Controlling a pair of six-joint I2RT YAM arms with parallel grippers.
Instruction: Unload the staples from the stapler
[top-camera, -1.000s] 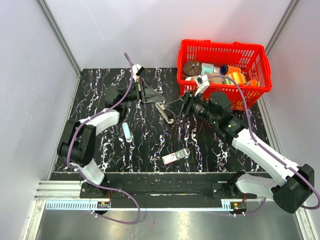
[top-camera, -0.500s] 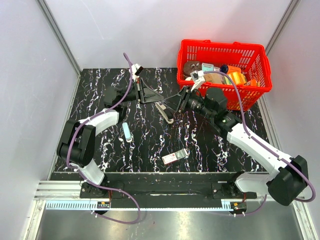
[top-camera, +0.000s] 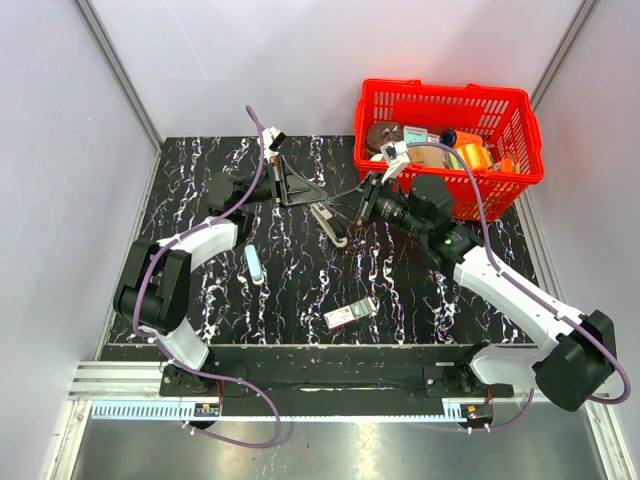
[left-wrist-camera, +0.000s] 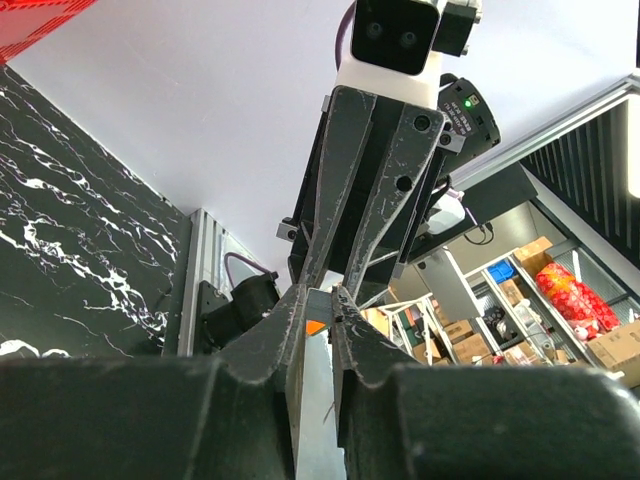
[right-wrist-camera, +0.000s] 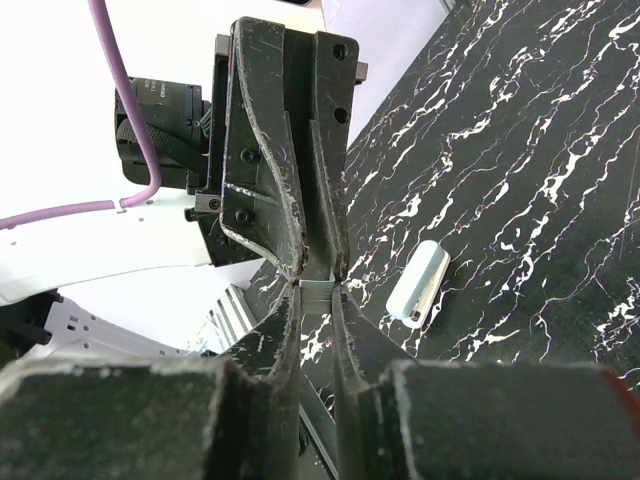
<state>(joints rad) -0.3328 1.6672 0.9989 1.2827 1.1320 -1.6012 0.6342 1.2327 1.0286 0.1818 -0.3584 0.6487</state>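
Observation:
The stapler (top-camera: 331, 224) lies on the table between the two arms, its silvery track and hinged arm showing in the top view. My left gripper (top-camera: 320, 195) is closed above the table. My right gripper (top-camera: 352, 207) meets it tip to tip from the right and is shut on a short ribbed silvery strip of staples (right-wrist-camera: 318, 293) between the two grippers' tips. In each wrist view the other gripper's fingers (left-wrist-camera: 350, 180) stand straight opposite.
A pale blue-white short stick (top-camera: 253, 264) lies left of centre and also shows in the right wrist view (right-wrist-camera: 418, 283). A small flat box with a red-white label (top-camera: 350, 313) lies near the front. A red basket (top-camera: 520, 176) with several items stands at the back right.
My right gripper has moved up and left to meet the left gripper's tips and now pinches the silvery strip. The left arm has stayed put.

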